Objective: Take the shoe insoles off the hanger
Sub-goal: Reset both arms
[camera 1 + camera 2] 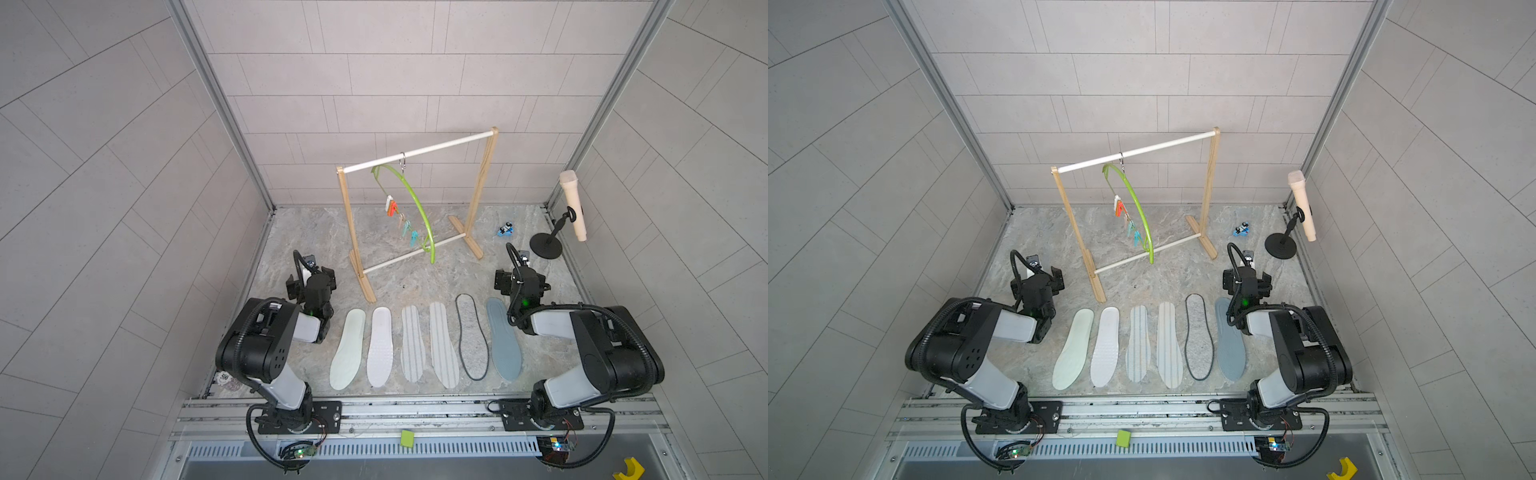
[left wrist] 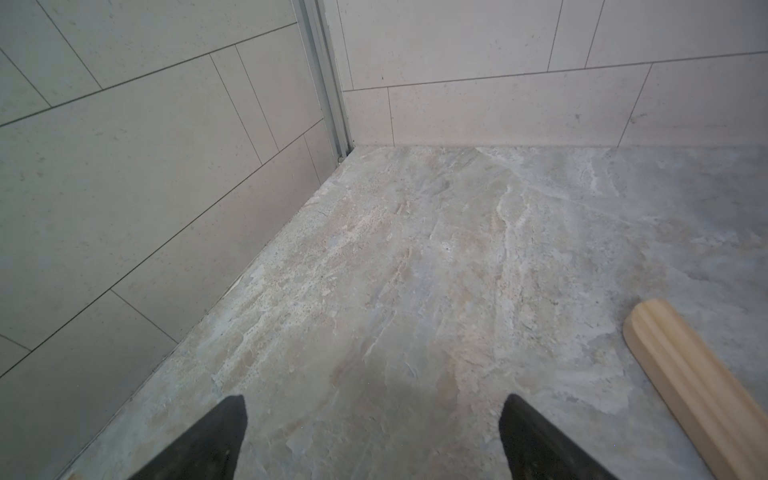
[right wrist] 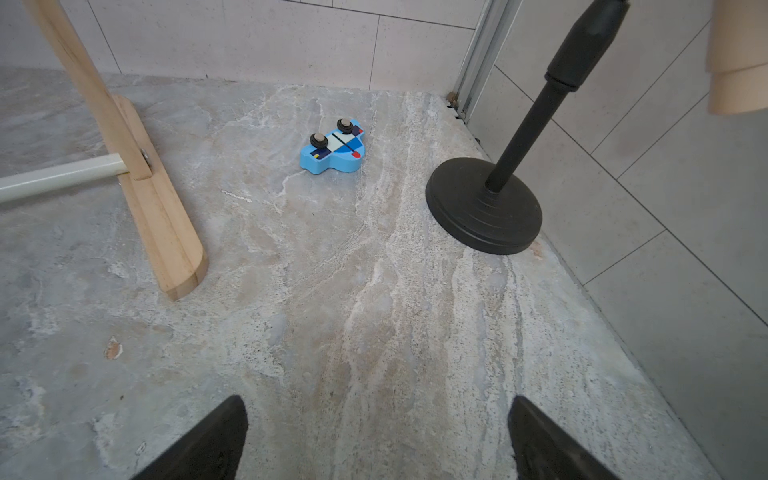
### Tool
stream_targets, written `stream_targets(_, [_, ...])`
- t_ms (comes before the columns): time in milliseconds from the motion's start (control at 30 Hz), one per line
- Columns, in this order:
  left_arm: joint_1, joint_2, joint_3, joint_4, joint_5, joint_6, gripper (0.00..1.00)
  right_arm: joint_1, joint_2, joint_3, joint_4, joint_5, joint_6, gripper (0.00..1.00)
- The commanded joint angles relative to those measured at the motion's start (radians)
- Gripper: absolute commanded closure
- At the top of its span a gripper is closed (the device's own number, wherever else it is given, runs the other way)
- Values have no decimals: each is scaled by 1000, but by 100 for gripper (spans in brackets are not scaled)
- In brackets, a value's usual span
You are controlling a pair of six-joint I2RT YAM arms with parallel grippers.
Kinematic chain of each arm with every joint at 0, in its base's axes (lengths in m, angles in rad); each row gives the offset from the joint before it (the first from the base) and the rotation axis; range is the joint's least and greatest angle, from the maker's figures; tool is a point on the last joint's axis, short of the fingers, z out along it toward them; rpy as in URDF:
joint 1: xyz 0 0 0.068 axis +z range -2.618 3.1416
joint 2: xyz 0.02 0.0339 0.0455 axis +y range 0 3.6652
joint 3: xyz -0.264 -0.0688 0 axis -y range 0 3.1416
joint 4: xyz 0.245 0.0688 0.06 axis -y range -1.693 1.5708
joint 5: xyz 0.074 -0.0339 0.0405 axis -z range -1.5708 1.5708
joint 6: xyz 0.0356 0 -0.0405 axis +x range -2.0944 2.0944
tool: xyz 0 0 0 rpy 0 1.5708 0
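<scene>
Here, flat foot-shaped insoles point(image 1: 442, 345) lie on veined stone point(image 1: 415, 282)

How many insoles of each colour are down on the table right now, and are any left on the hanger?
Pale mint insole: 1
White dotted insole: 1
White grey-striped insoles: 2
Grey felt black-edged insole: 1
Blue-grey insole: 1
Total: 6, all flat on the table; none on the hanger.
</scene>
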Motion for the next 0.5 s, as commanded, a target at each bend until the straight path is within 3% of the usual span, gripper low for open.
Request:
stream_targets(0, [33,-11,22,-65,36,-36,0,2,-6,-2,25,-4,-21,1])
stream_targets(467, [38,-5,26,-71,42,-39,0,11,18,30,-7,7,-27,0])
